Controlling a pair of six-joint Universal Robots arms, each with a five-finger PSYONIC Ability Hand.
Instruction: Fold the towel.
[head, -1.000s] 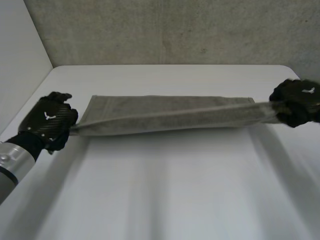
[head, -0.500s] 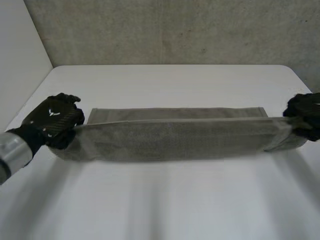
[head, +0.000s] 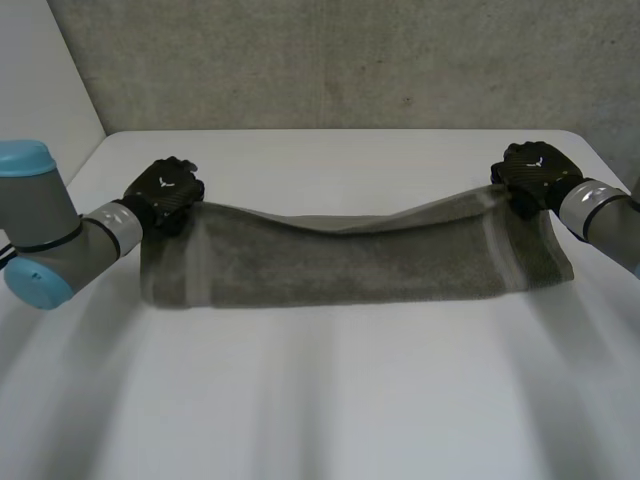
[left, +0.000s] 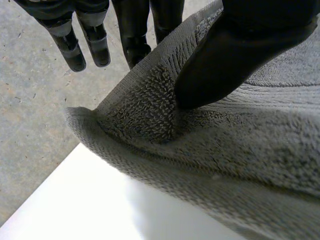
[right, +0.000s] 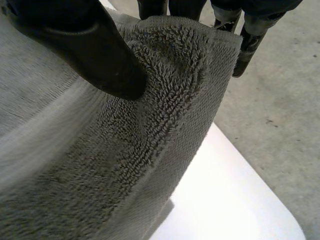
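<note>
Grey towel (head: 350, 265): doubled lengthwise across the middle of the white table (head: 330, 400), held edge sagging between two raised corners. Swung from the near side over to the far side within the last second. Pinched thumb-against-fingers at one corner by the left hand (head: 165, 192), likewise at the other by the right hand (head: 535, 172). Probably first fold almost laid; lowering and letting go left.

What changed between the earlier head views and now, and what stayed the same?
The left hand and right hand moved toward the far side of the table, carrying the held edge of the towel over the rest; it now sags between them. Unchanged: each pinches a corner.
</note>
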